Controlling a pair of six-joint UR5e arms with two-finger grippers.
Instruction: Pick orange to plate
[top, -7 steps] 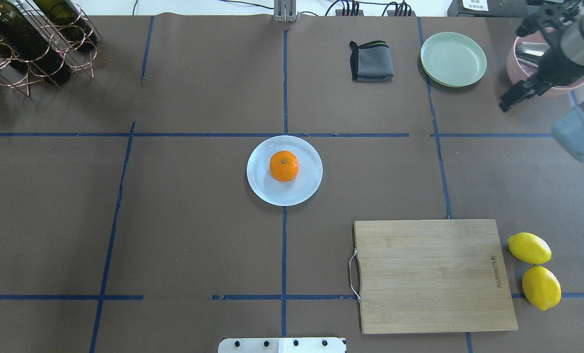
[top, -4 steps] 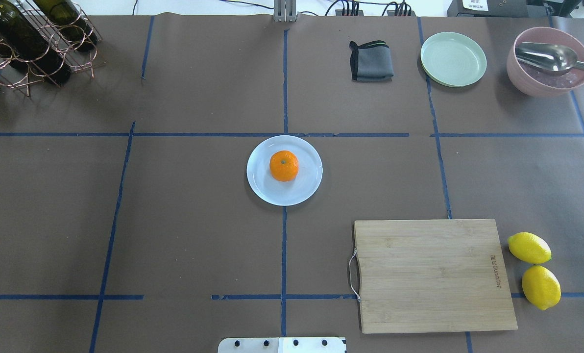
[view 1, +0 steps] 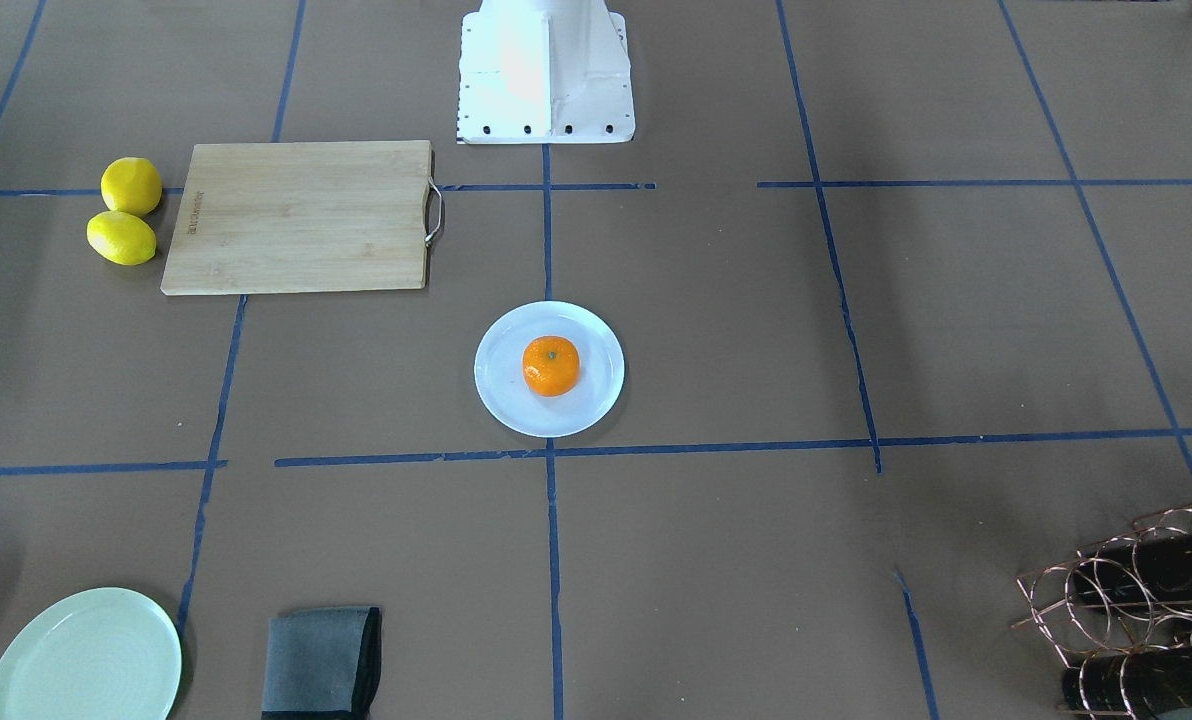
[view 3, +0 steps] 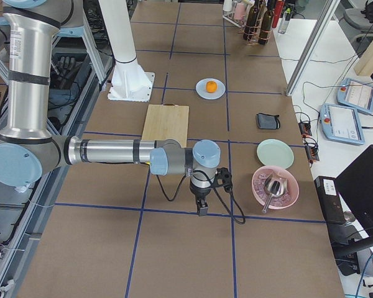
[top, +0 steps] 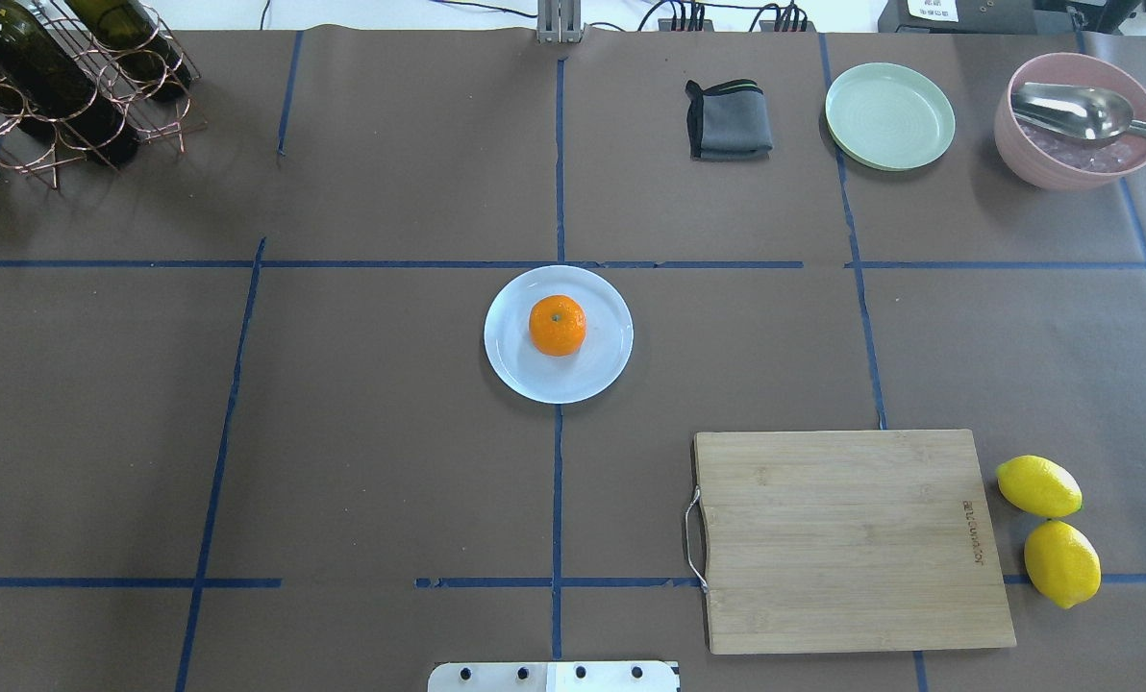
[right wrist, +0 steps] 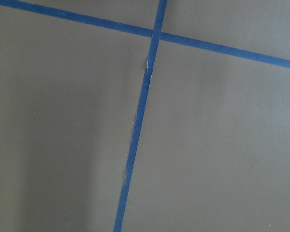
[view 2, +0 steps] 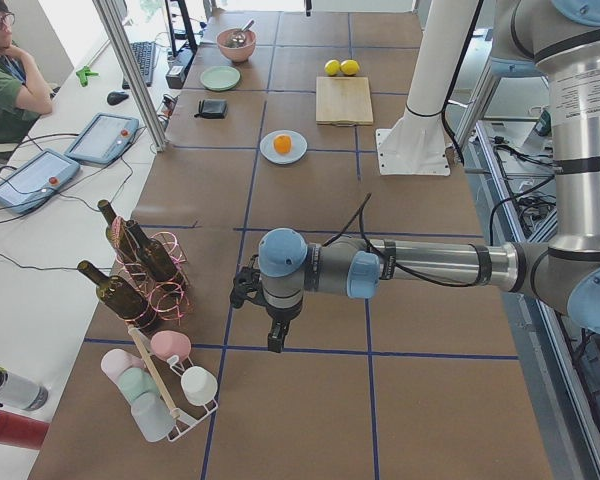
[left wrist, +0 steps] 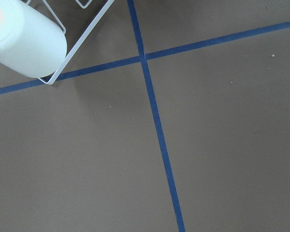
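Observation:
The orange (top: 558,325) sits near the middle of the white plate (top: 518,379) at the table's centre, with nothing touching it. It also shows as the orange (view 1: 551,365) on the plate (view 1: 501,402) in the front-facing view. Neither gripper appears in the overhead or front-facing views. In the left side view the near left gripper (view 2: 277,340) hangs over bare table near the middle of the view, well away from the plate. In the right side view the near right gripper (view 3: 202,208) hangs near the middle of the view. I cannot tell whether either is open or shut.
A wooden cutting board (top: 852,538) lies front right with two lemons (top: 1049,529) beside it. A dark cloth (top: 727,120), a green plate (top: 888,115) and a pink bowl with a spoon (top: 1078,120) line the back right. A bottle rack (top: 63,77) stands back left.
The right arm, seen at the upper right of the overhead view one second ago, has left that view. The orange and the plate have not moved.

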